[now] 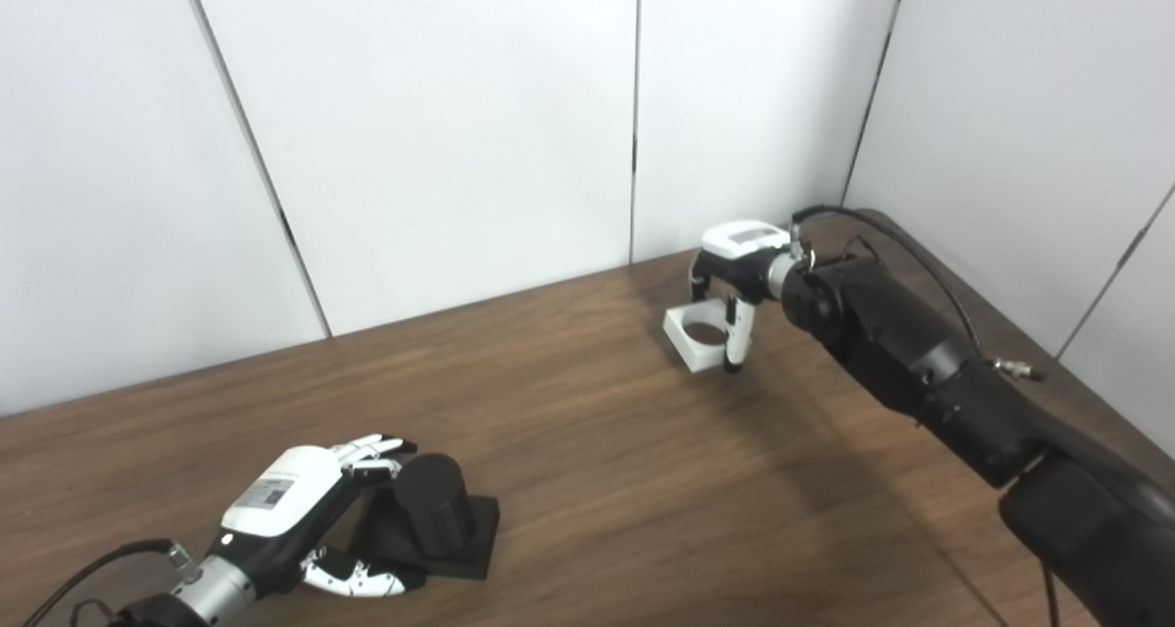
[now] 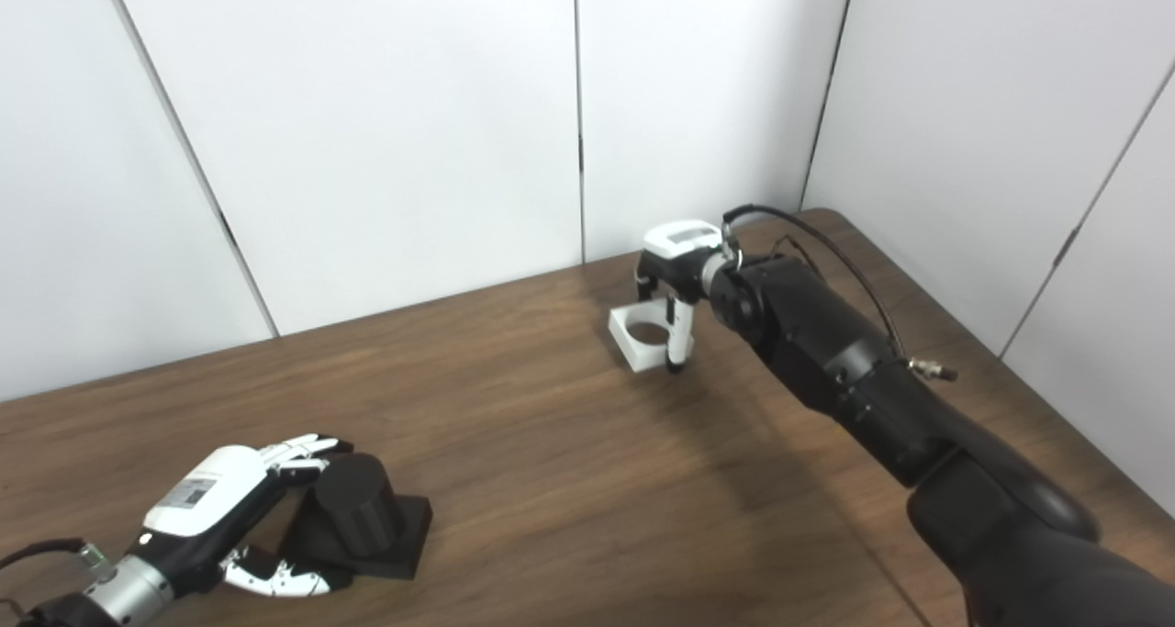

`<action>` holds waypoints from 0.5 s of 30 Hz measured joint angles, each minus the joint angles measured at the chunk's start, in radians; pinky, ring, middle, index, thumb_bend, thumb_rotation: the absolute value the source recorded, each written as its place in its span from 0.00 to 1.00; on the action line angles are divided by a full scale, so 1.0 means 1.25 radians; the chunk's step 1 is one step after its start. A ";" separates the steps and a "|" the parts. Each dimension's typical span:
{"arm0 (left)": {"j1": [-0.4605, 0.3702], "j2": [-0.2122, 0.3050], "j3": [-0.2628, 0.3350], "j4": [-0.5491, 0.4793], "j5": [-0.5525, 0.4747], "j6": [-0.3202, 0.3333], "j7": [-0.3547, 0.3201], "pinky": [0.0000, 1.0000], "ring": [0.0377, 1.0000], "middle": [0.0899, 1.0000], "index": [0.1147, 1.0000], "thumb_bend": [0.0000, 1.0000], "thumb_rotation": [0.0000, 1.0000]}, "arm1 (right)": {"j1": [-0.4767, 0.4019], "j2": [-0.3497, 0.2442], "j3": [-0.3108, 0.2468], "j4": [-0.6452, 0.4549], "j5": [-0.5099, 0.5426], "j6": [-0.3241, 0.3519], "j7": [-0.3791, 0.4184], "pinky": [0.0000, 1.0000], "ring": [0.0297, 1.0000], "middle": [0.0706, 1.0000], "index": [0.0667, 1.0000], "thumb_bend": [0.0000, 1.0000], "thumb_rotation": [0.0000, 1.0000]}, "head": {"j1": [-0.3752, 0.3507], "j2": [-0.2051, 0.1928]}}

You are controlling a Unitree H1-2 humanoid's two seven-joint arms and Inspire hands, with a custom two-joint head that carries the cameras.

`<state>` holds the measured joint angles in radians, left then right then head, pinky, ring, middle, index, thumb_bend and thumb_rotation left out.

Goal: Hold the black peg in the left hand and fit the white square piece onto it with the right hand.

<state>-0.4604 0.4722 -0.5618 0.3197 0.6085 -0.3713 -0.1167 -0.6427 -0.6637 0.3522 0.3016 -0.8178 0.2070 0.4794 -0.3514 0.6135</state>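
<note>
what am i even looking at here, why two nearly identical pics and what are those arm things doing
These are two pictures taken at the same moment by two cameras side by side on a humanoid robot's head, so they show one scene from slightly different spots. The robot stands at a wooden table walled in by white panels, and both its arms reach in from the bottom edge.

The left hand is open, with its fingers and thumb on either side of the black peg, a short upright cylinder on a flat square base that rests on the table.

Far across the table, the right hand reaches down over the white square piece, a block with a round hole through it. Its fingers are closed around one side of the piece. Whether the piece is lifted or resting on the table is hard to tell.
</note>
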 measured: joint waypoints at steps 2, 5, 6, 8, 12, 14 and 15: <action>-0.001 -0.001 -0.001 0.001 0.000 0.000 0.000 0.89 0.92 0.88 0.55 0.92 0.11 | 0.000 0.000 -0.003 -0.016 0.011 -0.009 0.000 0.78 0.85 0.75 0.44 0.52 0.13 | 0.027 0.005; -0.002 -0.003 -0.002 0.001 0.001 0.005 0.000 0.90 0.93 0.88 0.54 0.91 0.12 | 0.002 0.000 -0.017 -0.041 0.036 -0.013 0.006 0.78 0.84 0.76 0.44 0.52 0.13 | 0.044 0.009; -0.002 -0.004 -0.002 0.000 0.001 0.007 0.000 0.90 0.93 0.89 0.54 0.90 0.13 | 0.002 -0.001 -0.023 -0.054 0.044 -0.014 0.008 0.78 0.84 0.76 0.44 0.52 0.13 | 0.065 0.012; -0.003 -0.005 -0.003 0.000 0.002 0.011 -0.001 0.91 0.94 0.89 0.54 0.89 0.16 | 0.003 -0.003 -0.029 -0.080 0.057 -0.015 0.020 0.79 0.84 0.75 0.44 0.52 0.13 | 0.090 0.016; -0.005 -0.009 -0.004 -0.001 0.007 0.016 -0.001 0.90 0.94 0.89 0.54 0.88 0.16 | 0.004 -0.006 -0.032 -0.139 0.073 -0.015 0.041 0.82 0.85 0.76 0.44 0.52 0.13 | 0.138 0.027; -0.005 -0.013 -0.004 -0.001 0.008 0.021 -0.001 0.90 0.94 0.89 0.54 0.88 0.17 | 0.005 -0.008 -0.032 -0.159 0.075 -0.018 0.051 0.82 0.85 0.75 0.44 0.52 0.13 | 0.152 0.032; -0.005 -0.016 -0.005 -0.001 0.008 0.024 -0.001 0.90 0.94 0.89 0.54 0.87 0.18 | 0.005 -0.008 -0.032 -0.168 0.076 -0.019 0.054 0.82 0.85 0.75 0.44 0.52 0.13 | 0.158 0.033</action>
<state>-0.4668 0.4520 -0.5680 0.3184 0.6190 -0.3410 -0.1178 -0.6362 -0.6738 0.3120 0.0916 -0.7226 0.1832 0.5470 -0.1535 0.6550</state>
